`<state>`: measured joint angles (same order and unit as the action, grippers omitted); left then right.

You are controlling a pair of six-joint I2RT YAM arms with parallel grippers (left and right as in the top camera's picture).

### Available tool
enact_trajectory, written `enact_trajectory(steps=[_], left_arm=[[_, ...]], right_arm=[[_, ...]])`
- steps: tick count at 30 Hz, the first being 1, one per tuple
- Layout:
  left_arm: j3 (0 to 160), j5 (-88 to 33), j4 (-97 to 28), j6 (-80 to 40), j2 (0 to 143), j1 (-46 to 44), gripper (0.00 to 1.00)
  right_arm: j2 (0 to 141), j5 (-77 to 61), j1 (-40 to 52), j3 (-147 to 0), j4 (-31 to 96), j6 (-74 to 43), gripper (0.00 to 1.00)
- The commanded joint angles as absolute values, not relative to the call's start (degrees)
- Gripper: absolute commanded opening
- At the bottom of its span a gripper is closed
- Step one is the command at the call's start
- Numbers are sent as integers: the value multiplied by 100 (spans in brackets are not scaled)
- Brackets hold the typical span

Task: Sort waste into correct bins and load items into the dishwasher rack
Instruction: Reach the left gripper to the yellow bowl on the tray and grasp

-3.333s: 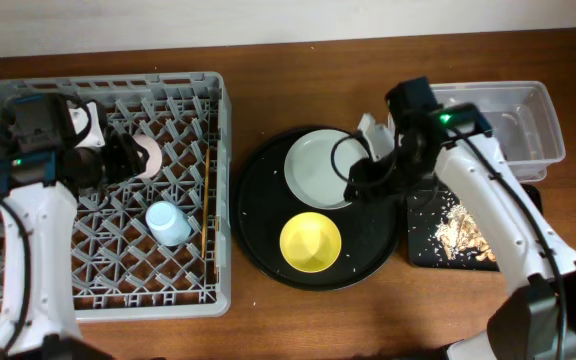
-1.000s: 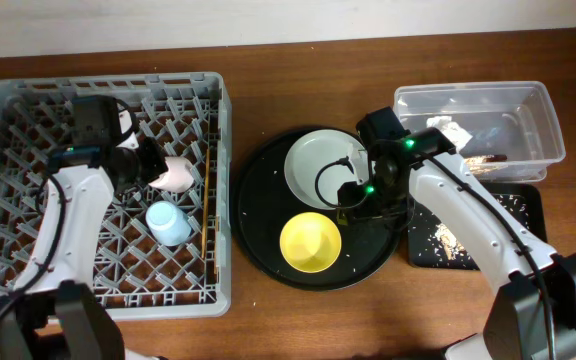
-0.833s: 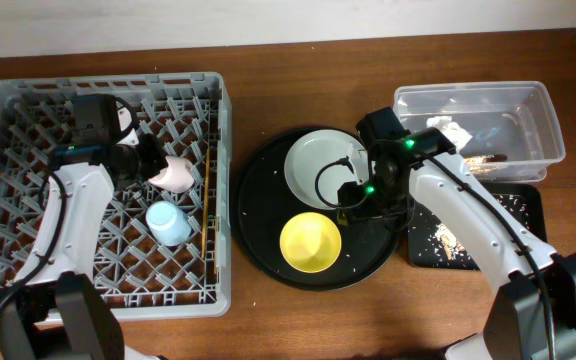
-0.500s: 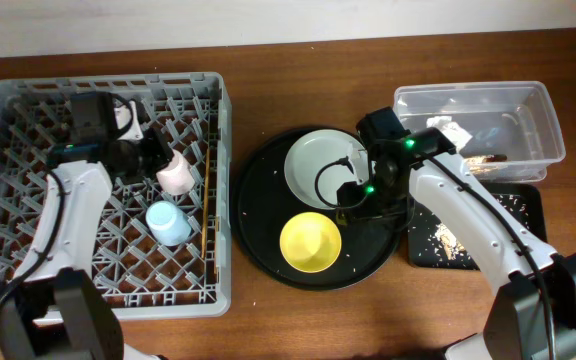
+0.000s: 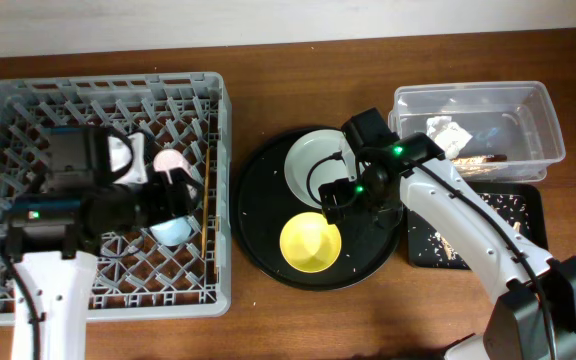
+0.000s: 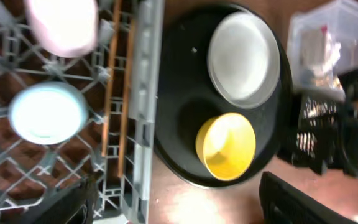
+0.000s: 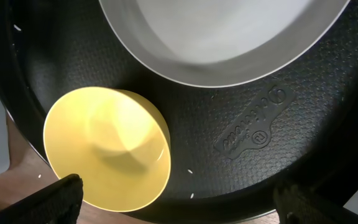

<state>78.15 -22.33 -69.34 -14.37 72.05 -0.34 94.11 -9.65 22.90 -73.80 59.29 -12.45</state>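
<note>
The pink cup (image 5: 173,163) (image 6: 61,25) stands free in the grey dishwasher rack (image 5: 28,290), with the light blue cup (image 5: 175,230) (image 6: 48,112) just in front of it. The chopsticks (image 5: 206,200) (image 6: 114,93) lie along the rack's right wall. My left gripper (image 5: 160,205) (image 6: 185,205) hangs open and empty above the cups. My right gripper (image 5: 340,195) (image 7: 185,205) is open over the round black tray (image 5: 258,210), between the plate (image 5: 313,165) (image 7: 222,37) and the yellow bowl (image 5: 310,242) (image 7: 107,149), holding nothing.
The clear tub (image 5: 513,105) at the back right holds the white napkin (image 5: 446,135) and a wrapper (image 5: 483,158). In front of it, the shallow black tray (image 5: 523,205) carries tan food scraps (image 5: 448,238). Small crumbs dot the round tray.
My left gripper has opened and let go of the pink cup, then pulled back toward the front. My right gripper has opened wider and come down a little.
</note>
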Motion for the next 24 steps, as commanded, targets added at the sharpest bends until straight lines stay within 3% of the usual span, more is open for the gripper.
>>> enact_trajectory(steps=[1,4,7,9,11,14,19,20,22,24], left_arm=[[7760,-2252,-6932,-1317,7188,-727,79],[7760,-1815,-6838,-1321,7212,-1406,78],[7743,-1817,-6722,-1326,7299,-2036,77],[7651,-1817,-6438,-1415,7476,-2528,77],[7566,-1789,-6235,-1433,7732,-2993,74],[7561,-1184,-5739,-1608,8471,-3981,72],[7561,-978,-5374,-1732,9574,-4954,68],[7561,-963,-5354,-1732,9732,-5111,56],[7561,-961,-5179,-1730,9843,-5231,45],[7561,-954,-4908,-1730,9856,-5356,62]], right_arm=[[9295,-832,2274,-7393,5909,-1317,99],[9282,-829,2244,-7572,5811,-1094,99],[9166,-602,1741,-9006,6573,-1103,99],[9124,-233,764,-10689,7658,-1103,99],[9124,93,54,-11297,8263,-1100,99],[9131,370,-1267,-11472,8781,-1100,99],[9244,370,-2237,-11472,8768,-1100,99],[9242,373,-2303,-11472,8766,-1098,99],[9244,370,-2294,-11472,8766,-1100,99],[9244,370,-2290,-11472,8766,-1100,99]])
